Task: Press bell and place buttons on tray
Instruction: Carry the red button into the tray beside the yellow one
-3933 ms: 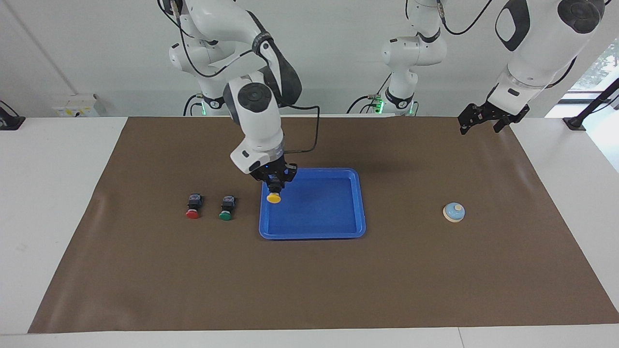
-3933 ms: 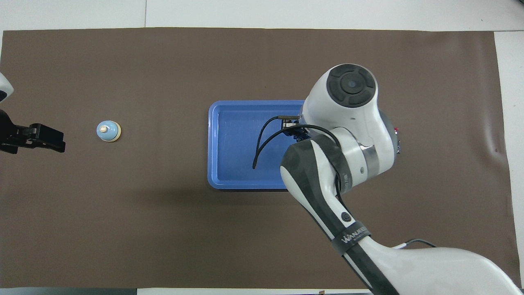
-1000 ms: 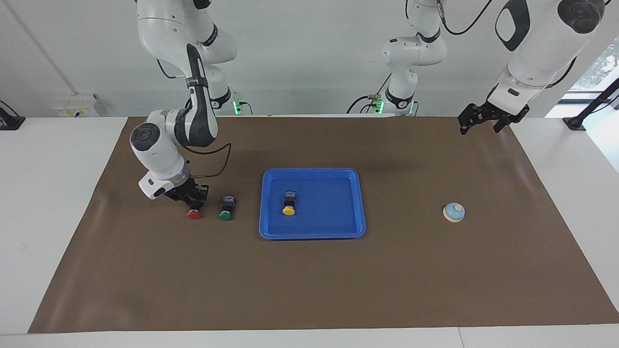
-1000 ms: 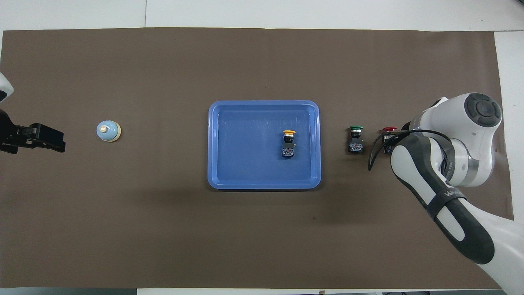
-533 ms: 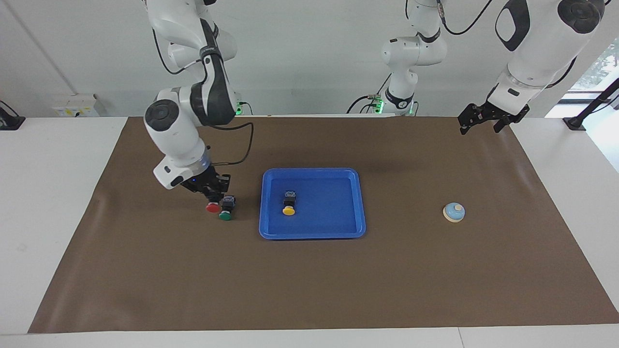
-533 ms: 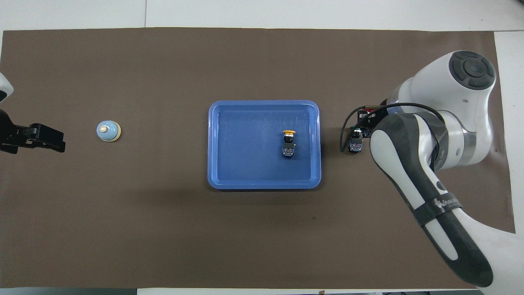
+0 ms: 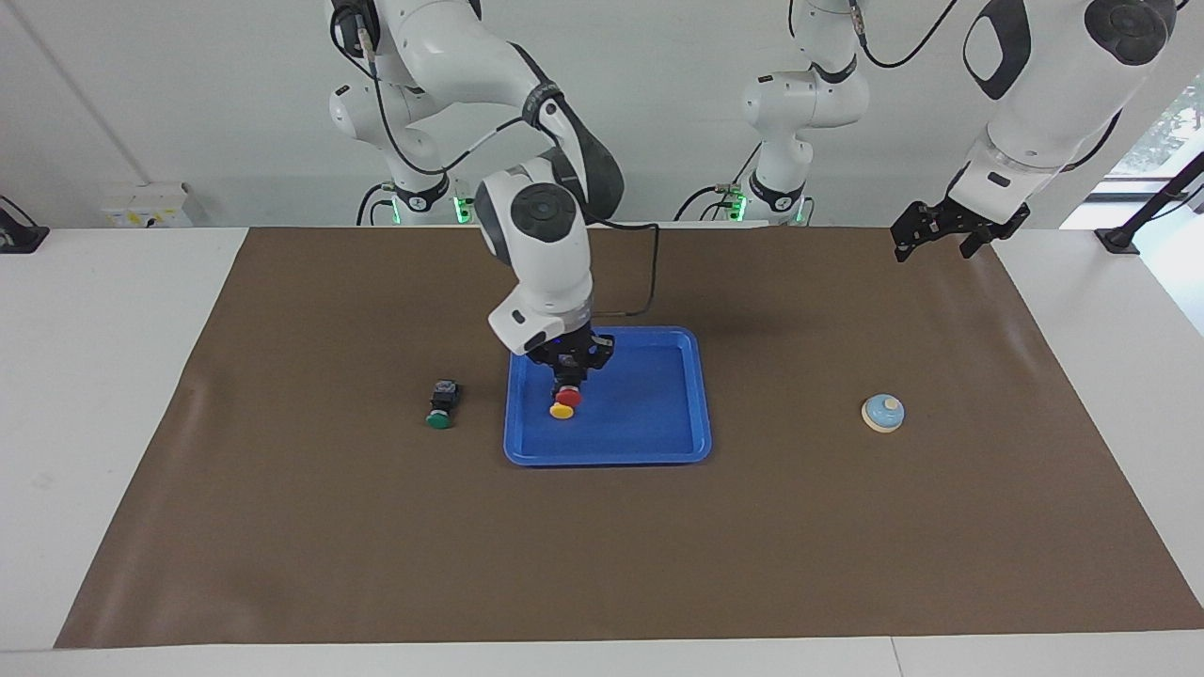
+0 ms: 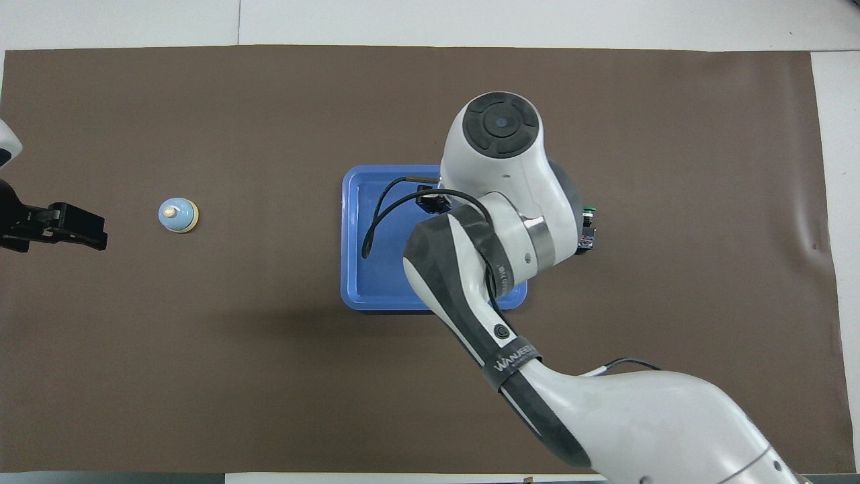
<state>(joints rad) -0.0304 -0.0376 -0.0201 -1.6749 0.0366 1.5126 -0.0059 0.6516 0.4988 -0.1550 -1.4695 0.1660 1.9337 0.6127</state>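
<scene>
My right gripper (image 7: 565,380) hangs low over the blue tray (image 7: 658,418), shut on the red button (image 7: 568,398). The yellow button (image 7: 561,412) lies in the tray just under it, mostly covered by the red one. On the mat beside the tray, toward the right arm's end, lies the green button (image 7: 439,405). In the overhead view my right arm covers most of the tray (image 8: 376,282), and only an edge of the green button (image 8: 588,228) shows. The bell (image 7: 883,413) (image 8: 178,215) stands toward the left arm's end. My left gripper (image 7: 943,235) (image 8: 74,227) waits open in the air.
A brown mat (image 7: 602,564) covers most of the white table (image 7: 94,376). A cable (image 7: 640,282) loops from my right wrist above the tray. A third robot base (image 7: 781,193) stands at the robots' edge of the table.
My right gripper has lifted the red button off the mat beside the green one and carried it over the tray, above the yellow button. The left arm has not moved.
</scene>
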